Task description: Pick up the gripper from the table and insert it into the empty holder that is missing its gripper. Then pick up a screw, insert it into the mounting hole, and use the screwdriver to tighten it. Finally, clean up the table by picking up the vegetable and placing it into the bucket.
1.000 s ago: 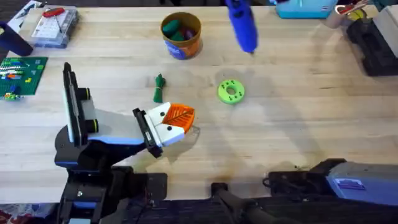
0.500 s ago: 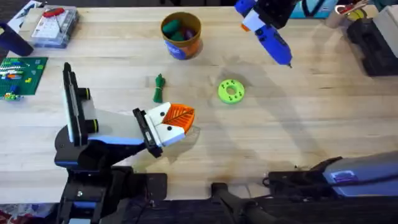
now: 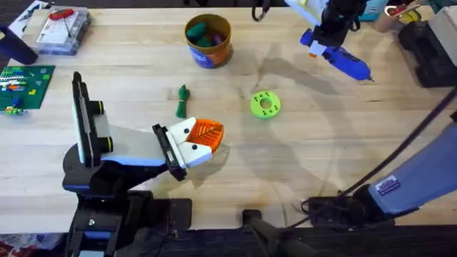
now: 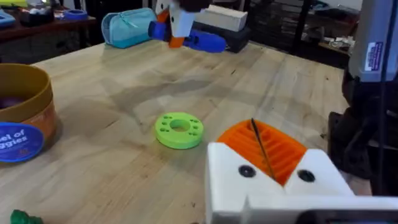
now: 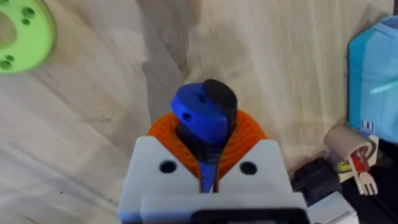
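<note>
My right gripper hovers over the back right of the table, shut on the blue screwdriver, which slants with its bit to the right. The right wrist view shows the orange pads clamping the screwdriver. A white gripper with orange pads sits on the holder's black bracket at the front left. It is my left gripper, pads together. The dark-green vegetable lies between it and the bucket. The screw is in the left gripper's white mount, its black head in view.
A lime-green disc lies mid-table. A tall black upright plate stands at the left. A clear parts box and a green brick plate are at the far left. A light blue container and black gear crowd the back right.
The right arm has carried the screwdriver from the back middle to the back right, and it now slants with its bit pointing right. Nothing else has moved.
</note>
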`<move>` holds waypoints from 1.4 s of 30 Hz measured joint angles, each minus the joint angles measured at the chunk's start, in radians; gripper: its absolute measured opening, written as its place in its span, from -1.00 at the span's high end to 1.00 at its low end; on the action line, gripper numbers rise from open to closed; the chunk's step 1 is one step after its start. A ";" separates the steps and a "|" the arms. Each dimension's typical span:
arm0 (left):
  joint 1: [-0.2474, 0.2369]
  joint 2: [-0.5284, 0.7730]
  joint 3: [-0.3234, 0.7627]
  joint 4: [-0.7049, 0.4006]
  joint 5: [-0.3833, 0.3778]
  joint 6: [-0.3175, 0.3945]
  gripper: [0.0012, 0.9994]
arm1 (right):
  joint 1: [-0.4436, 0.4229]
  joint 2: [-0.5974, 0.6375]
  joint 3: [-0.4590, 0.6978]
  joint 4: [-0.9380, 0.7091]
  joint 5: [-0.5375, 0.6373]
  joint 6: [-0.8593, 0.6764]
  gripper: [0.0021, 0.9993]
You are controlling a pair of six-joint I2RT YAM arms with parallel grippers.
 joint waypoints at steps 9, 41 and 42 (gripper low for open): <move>0.000 0.000 0.000 0.000 0.000 0.000 0.98 | -0.003 0.089 -0.173 0.190 0.005 -0.092 0.85; 0.000 0.000 0.000 0.093 -0.046 -0.086 -0.97 | -0.005 -0.195 -0.304 0.268 -0.011 0.139 -0.99; 0.000 0.000 0.000 0.093 -0.061 -0.101 -0.97 | -0.003 -0.240 -0.304 0.268 -0.015 0.158 -0.99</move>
